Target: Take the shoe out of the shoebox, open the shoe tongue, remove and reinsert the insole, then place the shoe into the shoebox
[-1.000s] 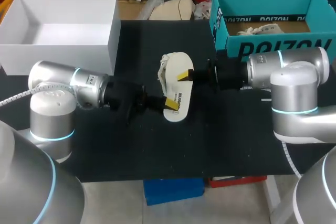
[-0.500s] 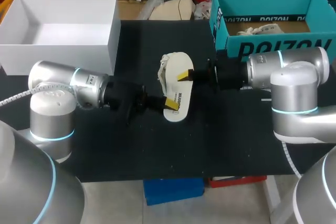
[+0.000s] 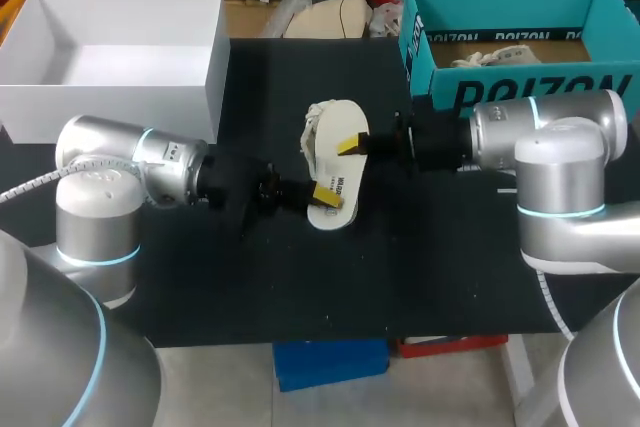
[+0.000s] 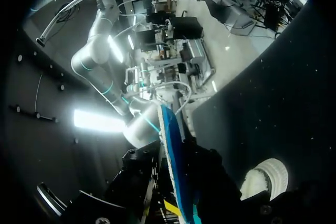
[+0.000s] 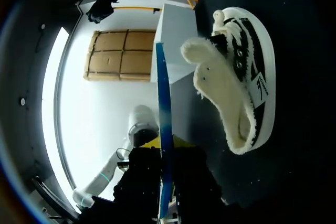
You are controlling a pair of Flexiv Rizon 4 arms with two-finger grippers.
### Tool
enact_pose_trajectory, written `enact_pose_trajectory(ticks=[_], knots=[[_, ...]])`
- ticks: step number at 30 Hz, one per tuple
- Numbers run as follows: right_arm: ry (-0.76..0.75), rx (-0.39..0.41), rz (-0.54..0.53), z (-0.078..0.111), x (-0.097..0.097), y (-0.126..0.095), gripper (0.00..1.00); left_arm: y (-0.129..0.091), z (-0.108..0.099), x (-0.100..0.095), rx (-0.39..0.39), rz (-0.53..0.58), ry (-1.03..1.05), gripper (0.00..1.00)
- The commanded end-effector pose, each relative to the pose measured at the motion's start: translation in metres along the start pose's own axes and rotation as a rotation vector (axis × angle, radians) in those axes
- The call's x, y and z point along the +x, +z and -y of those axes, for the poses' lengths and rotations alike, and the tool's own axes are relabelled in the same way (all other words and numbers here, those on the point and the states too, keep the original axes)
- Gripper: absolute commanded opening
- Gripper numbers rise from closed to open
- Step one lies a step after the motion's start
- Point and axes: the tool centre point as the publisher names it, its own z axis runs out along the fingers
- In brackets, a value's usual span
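The left gripper [image 3: 322, 194] and right gripper [image 3: 350, 144] are each clamped on the insole [image 3: 335, 185] from opposite ends, close beside the shoe [image 3: 318, 132], which lies mid-way along the black table [image 3: 300, 287].

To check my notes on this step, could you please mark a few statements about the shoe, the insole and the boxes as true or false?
1. The left tool and the right tool both grip the insole. True.
2. The shoe sits in a box. False: it lies on the table, outside both the white box and the teal box.
3. The insole is inside the shoe. False: the tools hold it outside.
4. The white box stands on the left arm's side. True.
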Motion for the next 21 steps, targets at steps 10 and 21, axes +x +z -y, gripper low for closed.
enact_pose_trajectory(ticks=[10, 21], knots=[[0.000, -0.004, 0.001, 0.001, 0.000, 0.002, 0.00, -0.059, 0.016, -0.017, -0.137, -0.484, -0.028, 1.00], [0.000, -0.004, 0.001, 0.001, 0.000, 0.002, 0.00, -0.068, 0.009, -0.048, -0.211, -1.073, 0.165, 1.00]])
